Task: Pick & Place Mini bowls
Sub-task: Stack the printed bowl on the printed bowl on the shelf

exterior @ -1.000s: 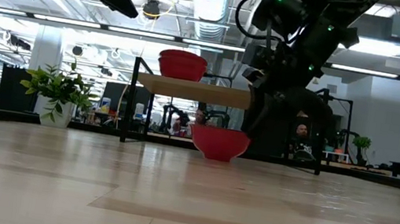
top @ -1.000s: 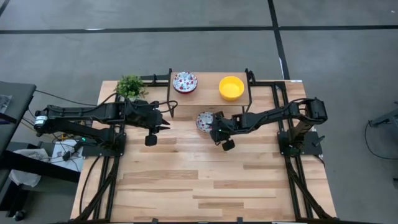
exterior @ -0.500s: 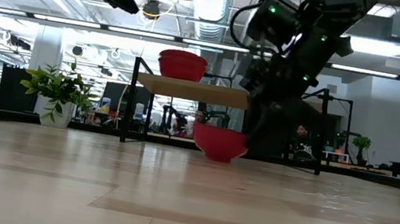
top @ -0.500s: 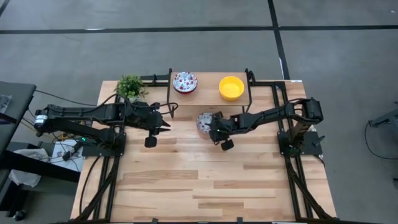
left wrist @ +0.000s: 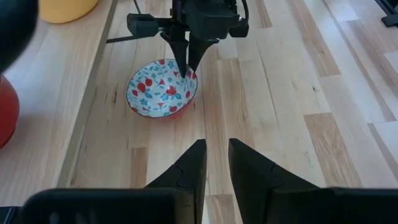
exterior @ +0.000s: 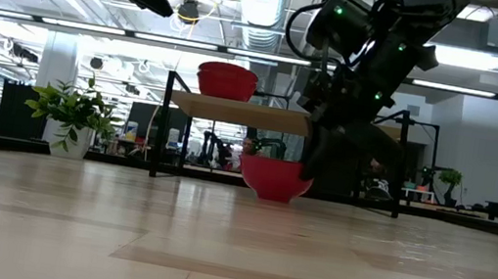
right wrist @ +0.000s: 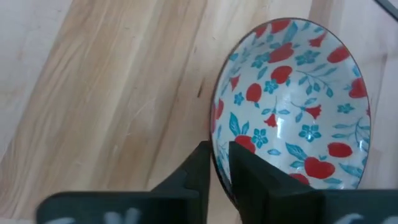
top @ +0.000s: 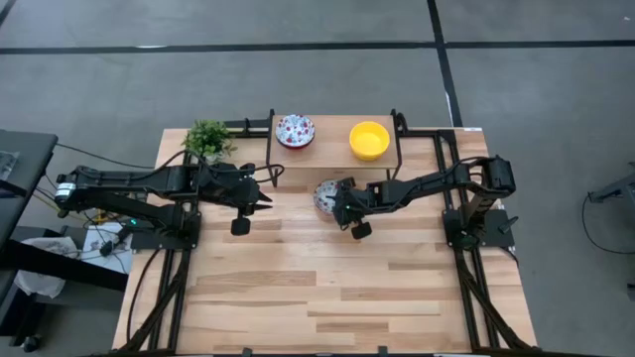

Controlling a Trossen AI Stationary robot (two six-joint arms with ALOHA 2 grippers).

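A white mini bowl with red-and-blue flowers stands on the table in front of the shelf; outside it is red. My right gripper is shut on its rim. Another floral bowl and a yellow bowl rest on the shelf. My left gripper hovers left of the floor bowl, pointing at it, with a narrow gap between its fingers and nothing in it. My right gripper pinches the floral bowl's rim on the side toward the table's right, one finger inside the bowl and one outside. The fingers come slanting down from the table's right. The bowl's base looks to be on the table; whether it is raised a little, I cannot tell.
A low wooden shelf on a black metal frame stands at the table's far edge, just behind the bowl. A small green potted plant sits at the far left corner. Bare wood spreads toward the near edge.
My right gripper has shifted slightly toward the table's left at the bowl's rim. The floral bowl tipped a little half a second ago and now sits nearly level again, almost where it was.
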